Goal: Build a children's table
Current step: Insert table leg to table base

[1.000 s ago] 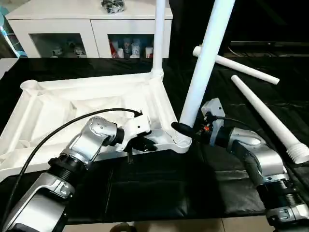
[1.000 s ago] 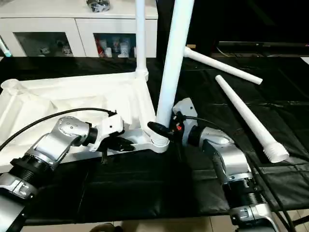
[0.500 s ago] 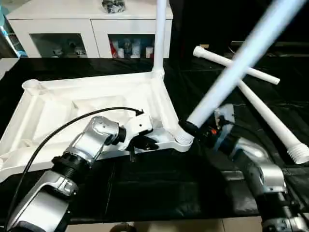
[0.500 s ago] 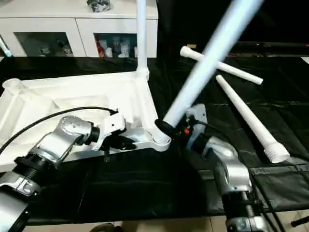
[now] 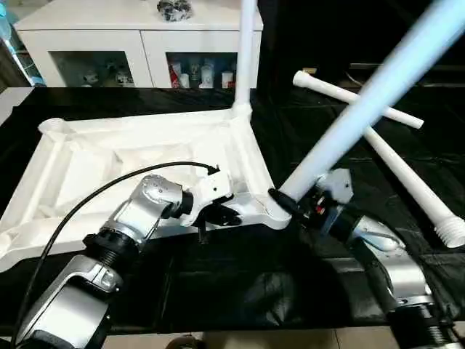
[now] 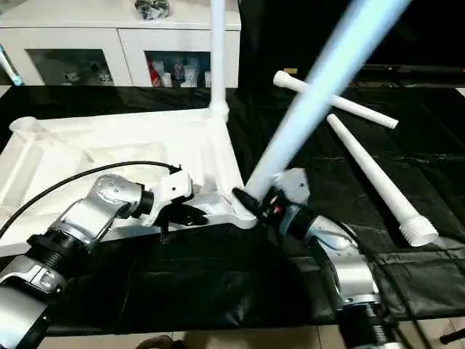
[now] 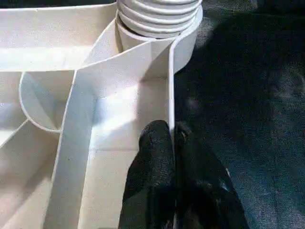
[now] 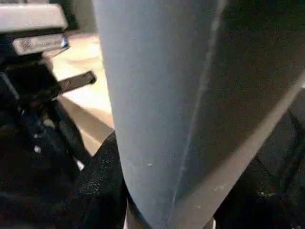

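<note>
The white table top (image 5: 94, 156) lies upside down on the black cloth, ribs facing up. One leg (image 5: 245, 58) stands upright in its far right corner socket. A second leg (image 5: 363, 102) leans steeply to the right out of the near right corner socket (image 5: 272, 216), where its threaded end (image 7: 159, 19) sits. My right gripper (image 5: 287, 203) is shut on this leg just above the socket. My left gripper (image 7: 171, 136) is shut on the top's near rim wall, a short way left of that corner.
Two loose legs lie on the cloth at the right, one (image 5: 323, 86) far back and one (image 5: 414, 185) running toward the near right edge. A white cabinet (image 5: 94, 43) with glass doors stands behind the table.
The leg in my right gripper has tipped from nearly upright to a steep lean to the right, its base still at the corner socket. My left gripper has kept its hold on the rim.
</note>
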